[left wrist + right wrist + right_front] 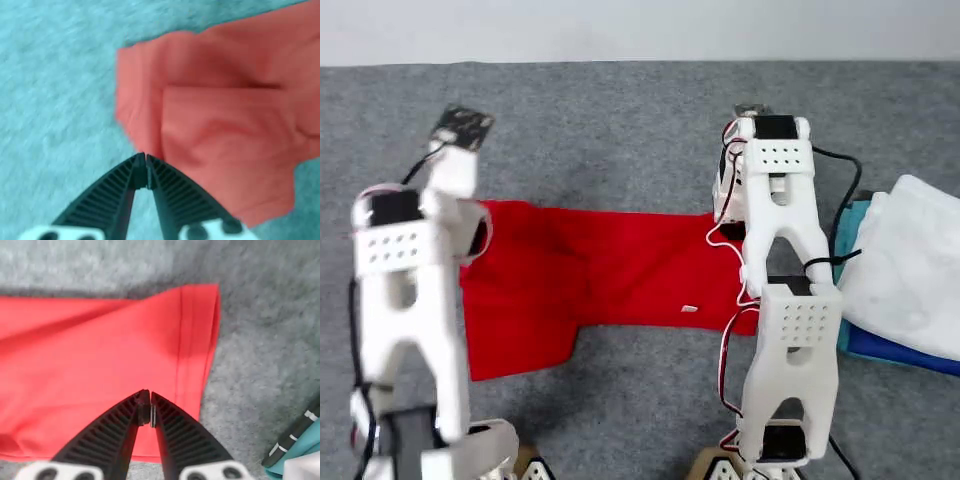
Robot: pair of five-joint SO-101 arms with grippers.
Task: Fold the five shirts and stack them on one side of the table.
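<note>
At left gripper (146,172) tips: fingers pressed together, no gap, no cloth visibly caught between, poised right at sleeve-end edge of red shirt (220,130). Same at right gripper (150,410): closed tip to tip, nothing clearly held, poised over shirt's hem end beside the stitched border. From high view: shirt lying flat at table centre, long axis running 9 to 3 o'clock, one flap sticking out toward 7 o'clock. Partly narrowed but not a finished fold, judging by outline. Left arm (405,290) at 9 o'clock over sleeve end, right arm (790,250) at 3 o'clock side of shirt over hem end. Stack at 3 o'clock edge of grey table (620,120): white shirt (910,270) on top, teal shirt (857,212) and blue shirt (880,345) beneath, just beside right arm. Likely step in hand: next fold of red shirt. To do it well: open both grippers before going down, pinch matching corners, lift both ends level, carry across together for edge-on-edge landing, let go only once cloth is down flat. Deal with 7 o'clock flap first, else lopsided bundle. Keep black cable (825,263) and right elbow off the stack at 3 o'clock.
</note>
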